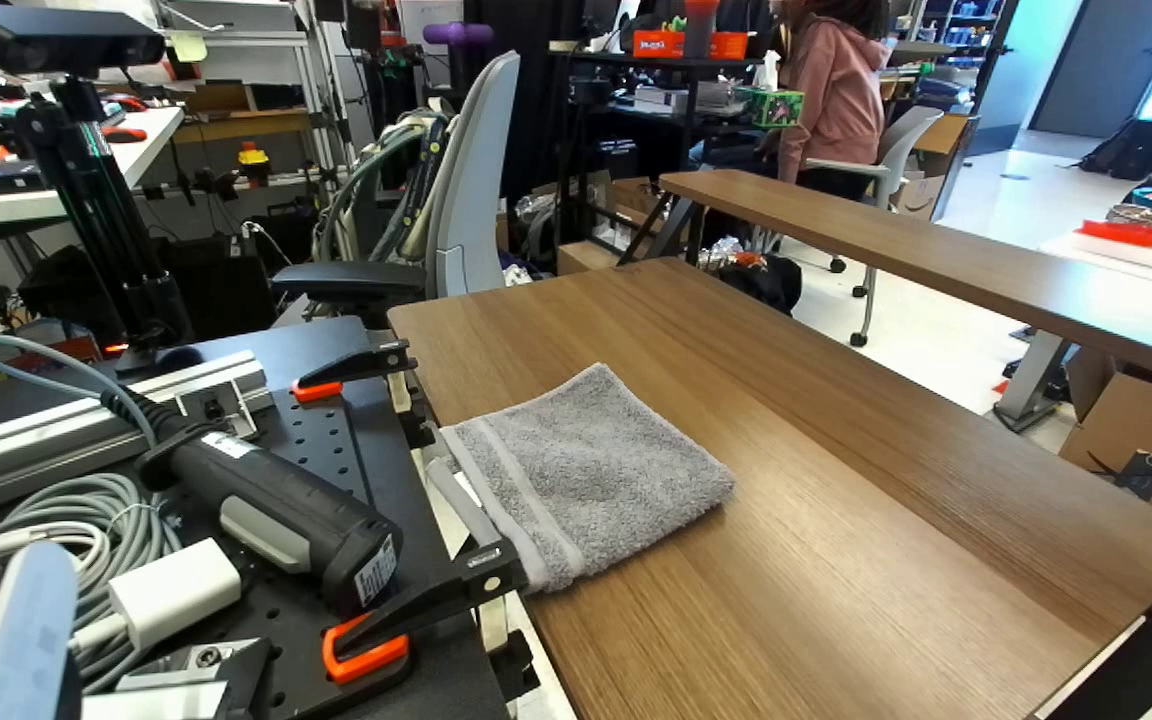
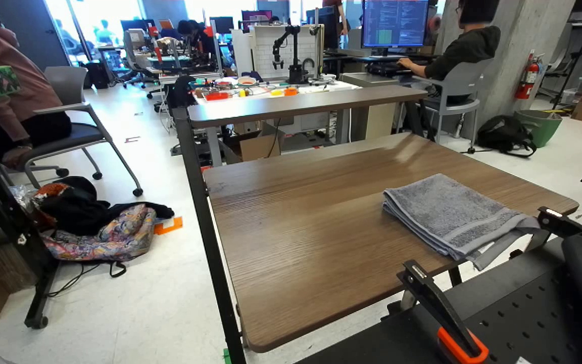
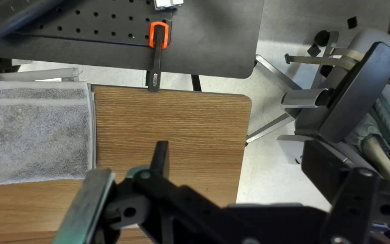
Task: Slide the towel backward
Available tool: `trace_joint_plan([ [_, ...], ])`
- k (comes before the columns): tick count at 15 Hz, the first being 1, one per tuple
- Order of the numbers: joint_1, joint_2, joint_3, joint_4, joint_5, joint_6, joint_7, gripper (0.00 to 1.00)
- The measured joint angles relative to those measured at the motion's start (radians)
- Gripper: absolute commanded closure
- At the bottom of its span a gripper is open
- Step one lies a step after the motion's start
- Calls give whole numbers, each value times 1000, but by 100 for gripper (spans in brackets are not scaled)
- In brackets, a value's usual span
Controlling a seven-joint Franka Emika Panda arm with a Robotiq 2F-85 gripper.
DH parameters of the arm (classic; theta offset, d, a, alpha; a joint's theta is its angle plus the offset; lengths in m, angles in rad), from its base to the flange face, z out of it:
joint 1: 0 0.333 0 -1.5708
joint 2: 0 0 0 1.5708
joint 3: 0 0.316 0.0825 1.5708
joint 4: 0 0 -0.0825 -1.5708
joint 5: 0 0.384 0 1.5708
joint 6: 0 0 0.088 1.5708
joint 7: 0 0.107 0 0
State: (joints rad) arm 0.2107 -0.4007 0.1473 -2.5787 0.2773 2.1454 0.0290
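Note:
A folded grey towel (image 1: 601, 470) lies flat on the brown wooden table (image 1: 816, 540), at the edge beside the black bench. A loose strip of it hangs past that edge. The towel shows in both exterior views (image 2: 447, 210) and at the left of the wrist view (image 3: 36, 135). My gripper (image 3: 237, 145) shows only in the wrist view. Its fingers are wide apart with nothing between them. The towel lies to the left of the fingers, apart from them. One finger appears over the table and the other over the floor beyond the table's end.
Black clamps with orange handles (image 1: 366, 655) sit along the bench edge (image 3: 215, 40) next to the towel. A dark handheld tool (image 1: 276, 510) and coiled cable lie on the bench. A grey chair (image 1: 471, 190) stands by the table's end. A raised wooden shelf (image 2: 311, 103) runs along one side.

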Motion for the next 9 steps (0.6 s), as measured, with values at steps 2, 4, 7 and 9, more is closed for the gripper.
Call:
trace_joint_plan([
  [2,-27,60,-1,-1,-35,51,2,0],
  [4,-59,127,-7,-3,-81,97,6,0],
  [7,-110,236,-24,-5,-158,180,20,0],
  [9,-137,310,-37,-3,-210,235,41,0],
])
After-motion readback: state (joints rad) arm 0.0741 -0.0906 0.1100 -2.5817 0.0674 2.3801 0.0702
